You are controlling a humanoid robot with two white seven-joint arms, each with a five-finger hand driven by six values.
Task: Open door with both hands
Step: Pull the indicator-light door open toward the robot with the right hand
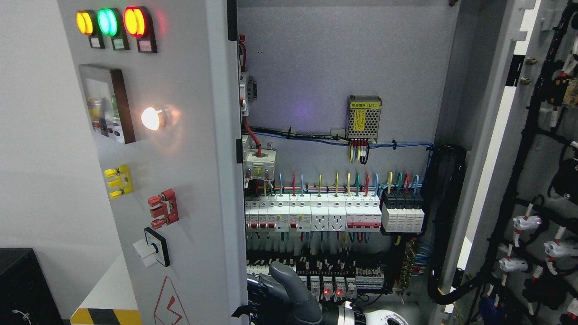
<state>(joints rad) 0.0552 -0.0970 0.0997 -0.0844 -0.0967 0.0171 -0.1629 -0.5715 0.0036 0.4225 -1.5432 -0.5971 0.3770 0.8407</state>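
Observation:
The cabinet's left door [180,180] carries lamps and switches on its front and stands partly swung out. Its free edge [230,253] runs down the middle of the view. The right door [533,180] is swung wide, with the wiring on its inner face showing. My right hand [275,293] comes up from the bottom edge just right of the middle. Its dark fingers [258,289] hook against the left door's free edge low down, and the grey thumb [289,282] points up. Part of the fingers is hidden by the door. The left arm does not show.
Inside the cabinet, a row of breakers [316,214] and terminal blocks [338,280] sits close behind the hand. A power supply [364,117] hangs higher up. A cable bundle [445,225] runs down the right side. A black box [22,284] stands at the lower left.

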